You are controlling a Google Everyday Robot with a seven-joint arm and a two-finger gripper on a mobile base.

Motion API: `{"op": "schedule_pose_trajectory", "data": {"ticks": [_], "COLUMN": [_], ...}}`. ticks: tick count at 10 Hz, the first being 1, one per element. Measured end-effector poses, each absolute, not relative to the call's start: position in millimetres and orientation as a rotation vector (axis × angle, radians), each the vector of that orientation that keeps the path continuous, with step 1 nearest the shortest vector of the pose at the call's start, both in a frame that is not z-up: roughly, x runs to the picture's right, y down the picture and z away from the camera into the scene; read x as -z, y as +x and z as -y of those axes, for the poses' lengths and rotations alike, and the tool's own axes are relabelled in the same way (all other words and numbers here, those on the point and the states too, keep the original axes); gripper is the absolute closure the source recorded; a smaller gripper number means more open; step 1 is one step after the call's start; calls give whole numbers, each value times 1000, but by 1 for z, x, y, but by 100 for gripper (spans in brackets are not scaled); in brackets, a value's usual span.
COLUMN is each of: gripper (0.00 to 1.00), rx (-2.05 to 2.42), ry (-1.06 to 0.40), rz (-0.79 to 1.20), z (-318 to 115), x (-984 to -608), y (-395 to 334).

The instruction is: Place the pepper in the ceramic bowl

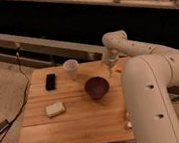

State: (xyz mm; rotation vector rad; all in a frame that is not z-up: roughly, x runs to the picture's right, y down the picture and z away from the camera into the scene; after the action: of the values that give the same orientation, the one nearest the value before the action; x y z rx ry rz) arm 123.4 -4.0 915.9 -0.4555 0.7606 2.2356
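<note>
My part-open hand (110, 69), right of centre, should straddle the slender orange-red pepper (118, 69) squarely, avoiding the round maroon ceramic bowl (97, 87).

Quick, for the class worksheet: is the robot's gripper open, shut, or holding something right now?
Gripper: open, holding nothing, poised between the round dark maroon ceramic bowl and the small orange-red pepper.

This looks like a dim robot test lab or workshop. A plain wooden bench (80, 123) stands on a speckled floor (4, 84). A black cable (19, 64) trails over the floor well away from the gripper (109, 70), which hangs above the bench's far edge. A long metal rail (38, 43) runs behind it.
</note>
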Motion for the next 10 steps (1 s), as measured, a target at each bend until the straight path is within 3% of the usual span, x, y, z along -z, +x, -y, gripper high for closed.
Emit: {"op": "schedule_pose_trajectory", "data": {"ticks": [4, 10], "gripper": [35, 35], "rx": [-1838, -1479], "ry": [-468, -447], "rz": [-791, -667], "z": [10, 24], "x": [-900, -928], "y": [122, 151]}}
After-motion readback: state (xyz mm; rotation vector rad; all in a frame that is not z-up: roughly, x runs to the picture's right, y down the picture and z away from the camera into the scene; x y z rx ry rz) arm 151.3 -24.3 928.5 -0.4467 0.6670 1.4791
